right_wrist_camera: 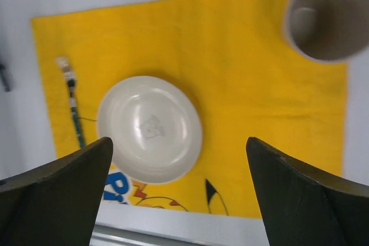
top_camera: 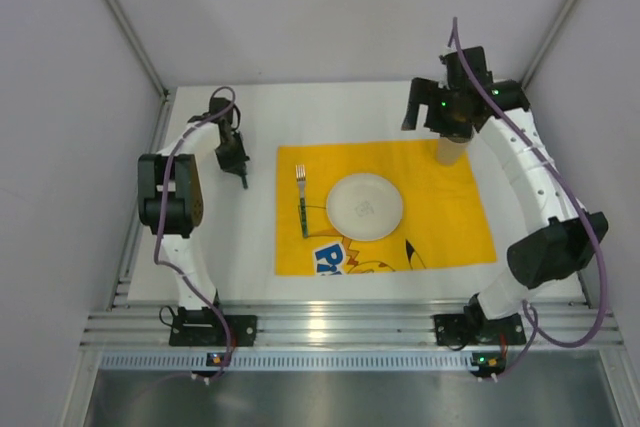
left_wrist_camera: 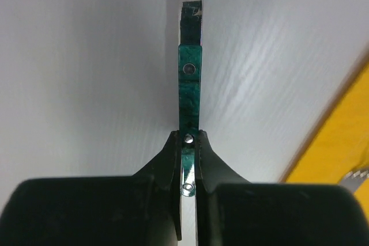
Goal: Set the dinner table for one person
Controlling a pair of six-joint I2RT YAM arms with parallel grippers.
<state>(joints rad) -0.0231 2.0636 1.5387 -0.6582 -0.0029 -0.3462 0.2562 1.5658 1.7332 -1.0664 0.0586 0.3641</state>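
— Overhead view, findings?
— White, the dinner table (top_camera: 240, 247) lies under both arms, with its rail along the near edge. A yellow mat (top_camera: 450, 227) lies on it, bearing a plate (top_camera: 365, 206), a fork (top_camera: 302, 202) just left of the plate and a cup (top_camera: 450, 152) at the far right corner. Over bare table beside the mat hangs the left gripper (top_camera: 241, 165); the right gripper (top_camera: 455, 127) hangs close by the cup.
— Left wrist view?
— Jaws pinching a green-handled utensil (left_wrist_camera: 189, 93) with a riveted handle, above the white surface.
— Right wrist view?
— Jaws spread wide, the plate below and between them, the cup beyond to one side.
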